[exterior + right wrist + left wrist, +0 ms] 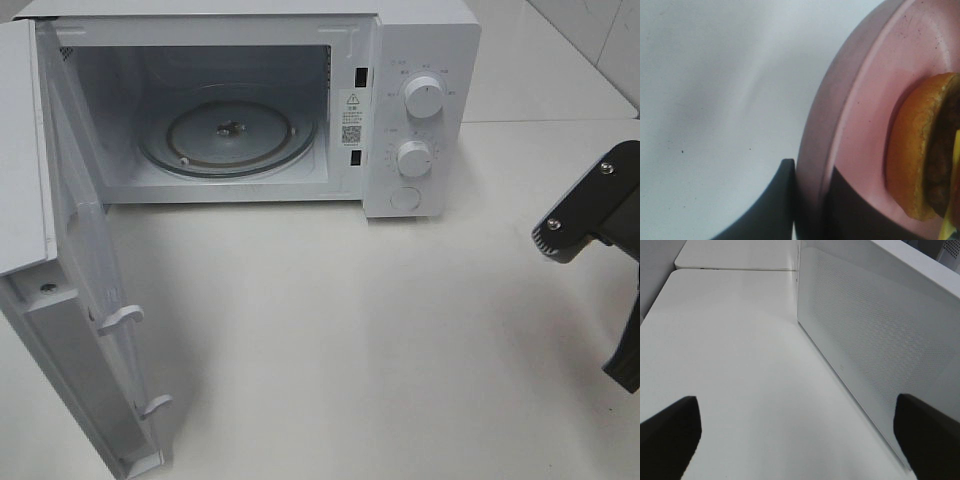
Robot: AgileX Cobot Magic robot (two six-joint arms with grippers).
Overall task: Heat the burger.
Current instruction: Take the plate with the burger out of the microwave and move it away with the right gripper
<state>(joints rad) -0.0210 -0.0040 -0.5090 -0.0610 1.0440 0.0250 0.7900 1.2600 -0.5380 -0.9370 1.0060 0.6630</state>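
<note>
Setting: white counter (330,320), white tiled wall behind; one landmark, a white microwave (420,100).

Item 1, microwave: door (85,330) swung fully open to the left of the cavity, latch hooks facing the room. Glass turntable (230,135) bare inside. Two knobs on the panel right of the cavity.

Item 2, right gripper (810,200): jaws clamped on the rim of a pink plate (860,100), one finger below and one above. Its arm shows only at the right edge of the high view, well right of the microwave.

Item 3, burger (920,150): sits on the pink plate, seen only in the right wrist view; neither appears in the high view, so both lie well right of the microwave.

Item 4, left gripper (795,440): jaws wide apart, holding nothing, beside the outer face of the open door.

Handling note, as judgement: the step is carrying the plate into the cavity. Keep the plate level, since a rim pinch lets it sag and the burger could slide. Enter square to the opening, clear of the knob panel, and set down centred on the turntable before releasing.
</note>
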